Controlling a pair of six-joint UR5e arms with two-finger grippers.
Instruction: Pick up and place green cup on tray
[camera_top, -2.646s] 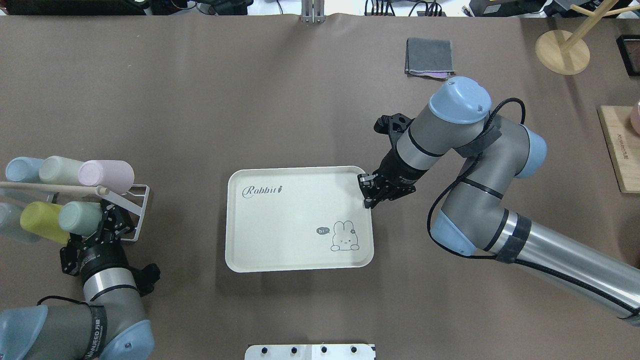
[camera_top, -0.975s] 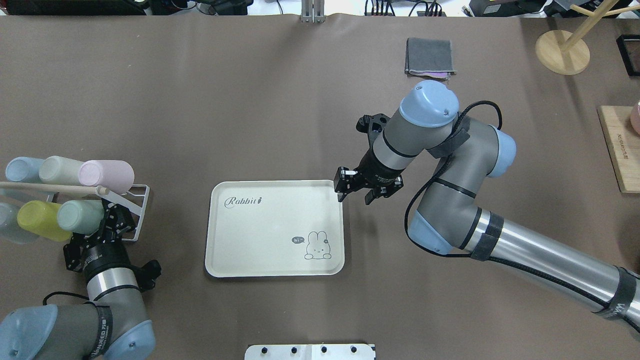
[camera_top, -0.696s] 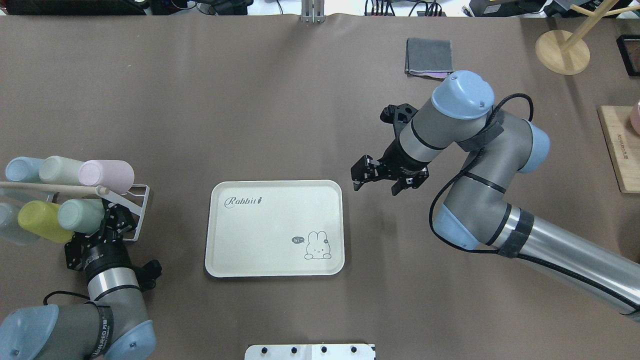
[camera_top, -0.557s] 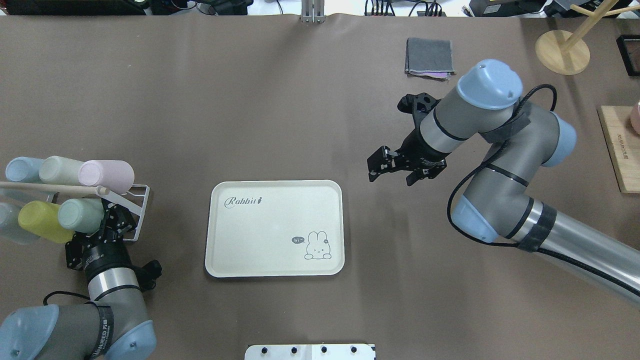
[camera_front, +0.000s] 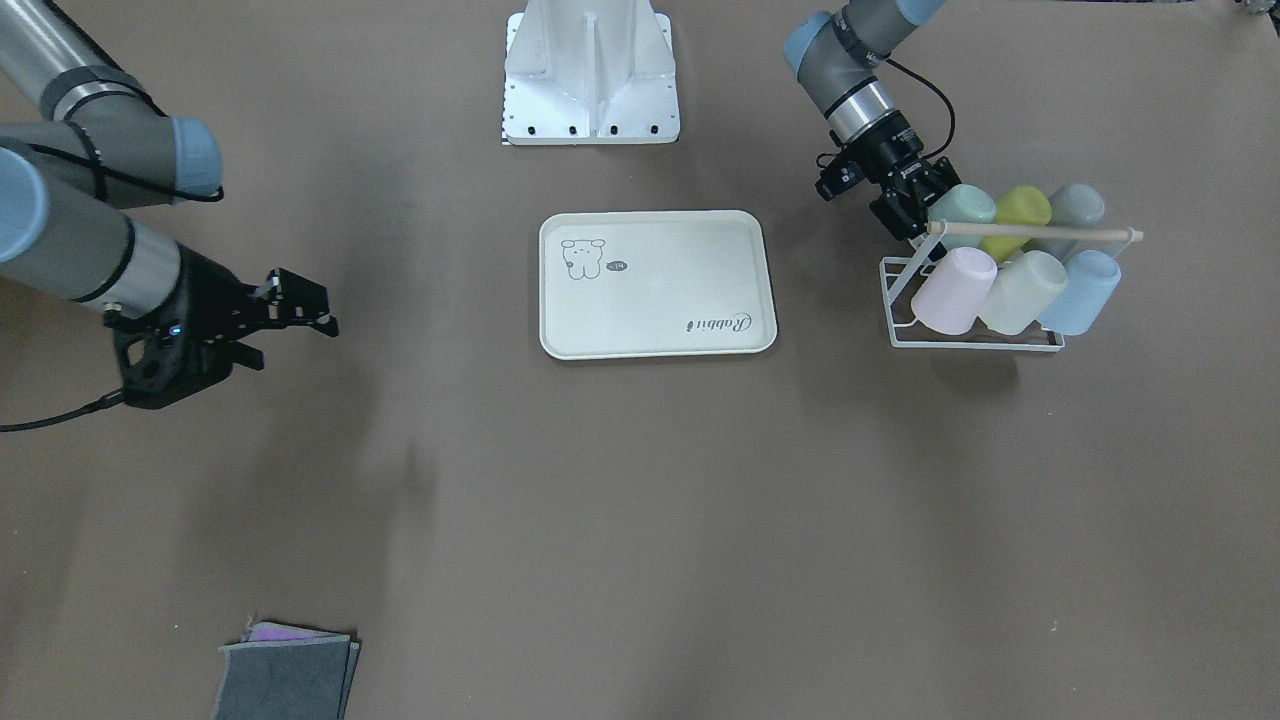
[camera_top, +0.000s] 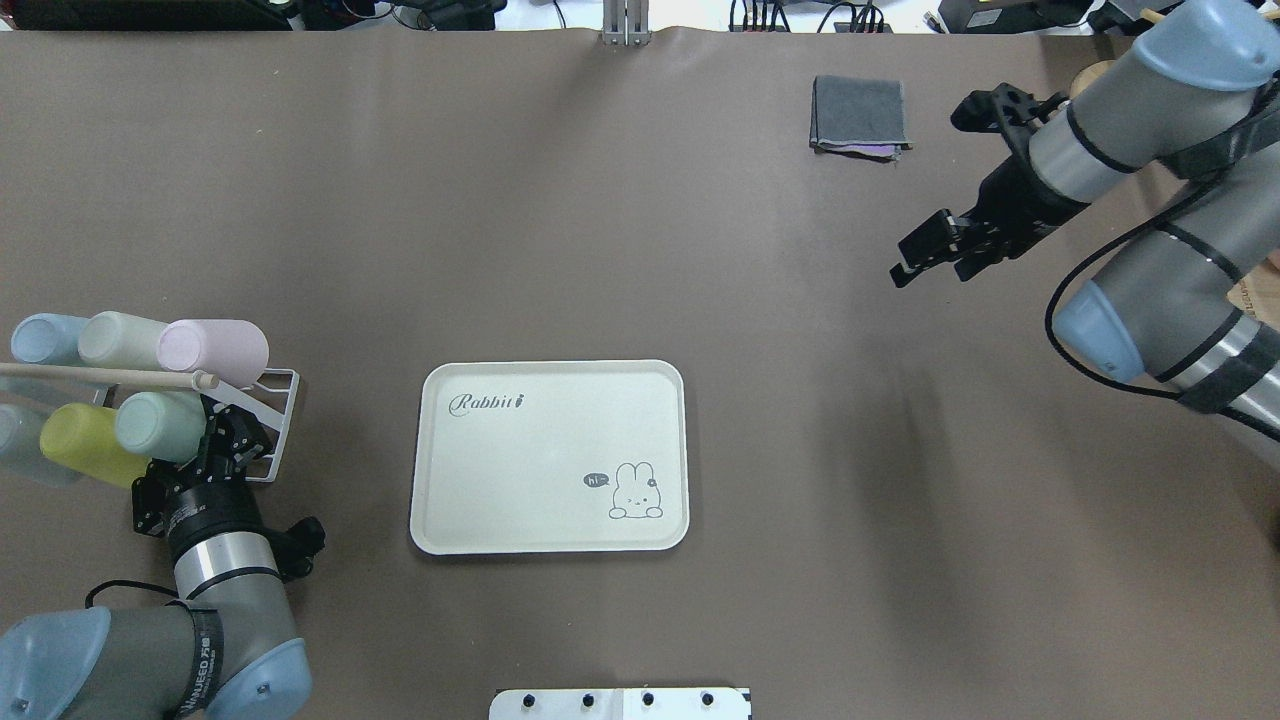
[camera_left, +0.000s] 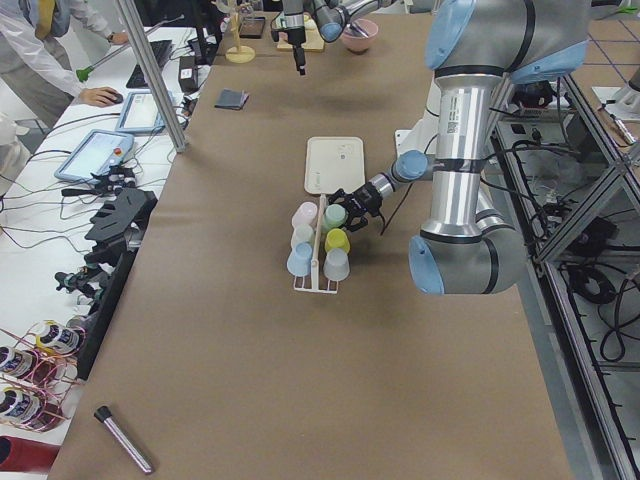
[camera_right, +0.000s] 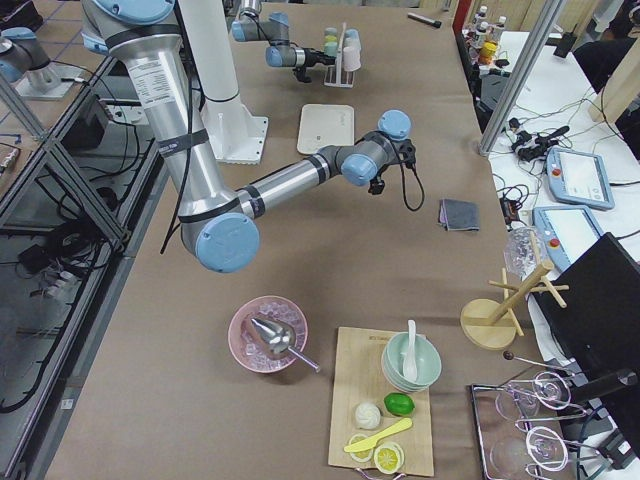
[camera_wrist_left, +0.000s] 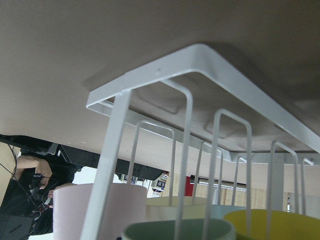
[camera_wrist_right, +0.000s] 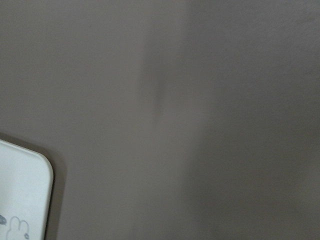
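Pulled back since half a second ago, the right arm (camera_top: 1130, 150) now reaches over the far right of the brown counter (camera_top: 600, 200), partly cut off by the overhead view's edge. The left arm (camera_top: 215, 590) has barely shifted. The cream tray (camera_top: 540, 450) has shifted left and come down flat near the counter's middle, well apart from both arms. At the counter's left end stands a white wire rack (camera_wrist_left: 200, 52) of cups lying tilted under a wooden rod (camera_top: 100, 377). The green cup (camera_top: 160, 425) is on that rack, in the row nearer the robot, at the end closest to the tray and just beside a yellow-green cup (camera_top: 85, 443). The right tool (camera_top: 928, 270) hangs over bare counter with its jaws wide and nothing between them. The left tool (camera_top: 228, 438) sits at the green cup's mouth end, among the rack wires. Its fingers are too hidden to tell whether they grip the rim. The left wrist view catches only a sliver of that rim at its bottom edge.
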